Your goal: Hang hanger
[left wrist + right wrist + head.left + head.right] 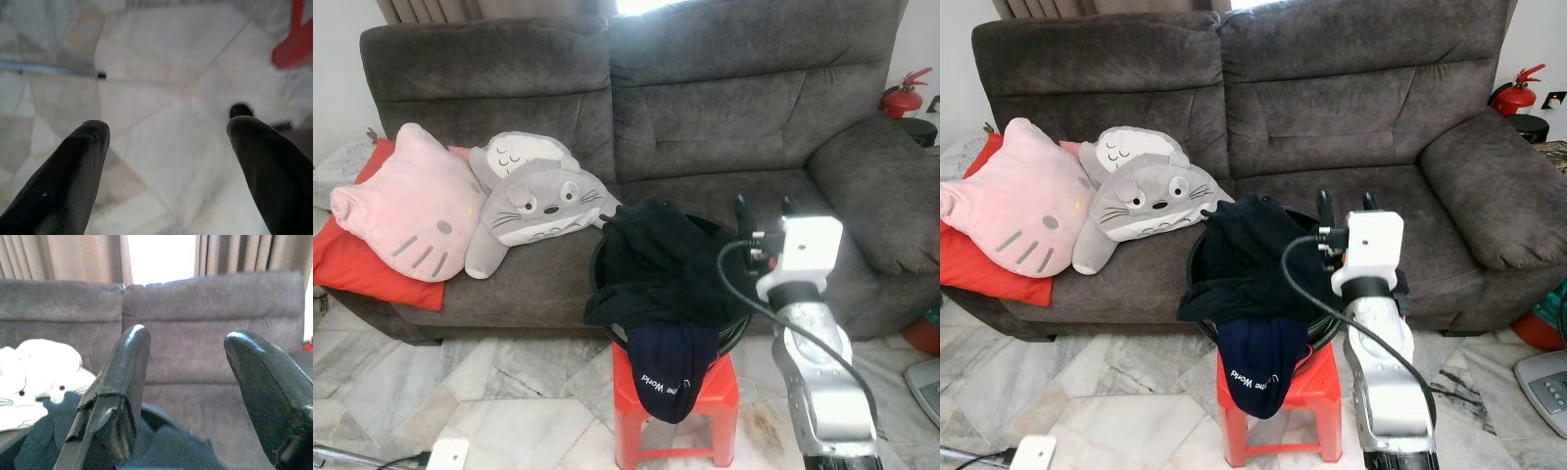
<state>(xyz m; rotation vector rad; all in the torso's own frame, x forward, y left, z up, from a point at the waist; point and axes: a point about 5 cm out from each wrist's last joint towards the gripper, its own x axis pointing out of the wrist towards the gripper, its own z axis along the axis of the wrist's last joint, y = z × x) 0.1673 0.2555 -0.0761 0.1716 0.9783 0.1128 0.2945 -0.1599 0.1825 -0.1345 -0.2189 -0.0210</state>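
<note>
A: Right gripper (pixel 764 208) raised, fingers apart, empty, just beside the round black basket (pixel 603 257) of dark clothes (pixel 656 264) on the red plastic stool (pixel 677 403).

B: Left gripper (pixel 166 161), wrist view: fingers spread over pale marble floor (pixel 156 98). Can't make out any hanger.

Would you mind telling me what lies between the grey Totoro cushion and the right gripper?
In the left eye view, the heap of dark clothes in the black basin on the red stool lies between the grey Totoro cushion and the open right gripper.

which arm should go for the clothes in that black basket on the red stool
Right. The right gripper is raised, open, at the basket of dark clothes; the left gripper points at the floor.
</note>
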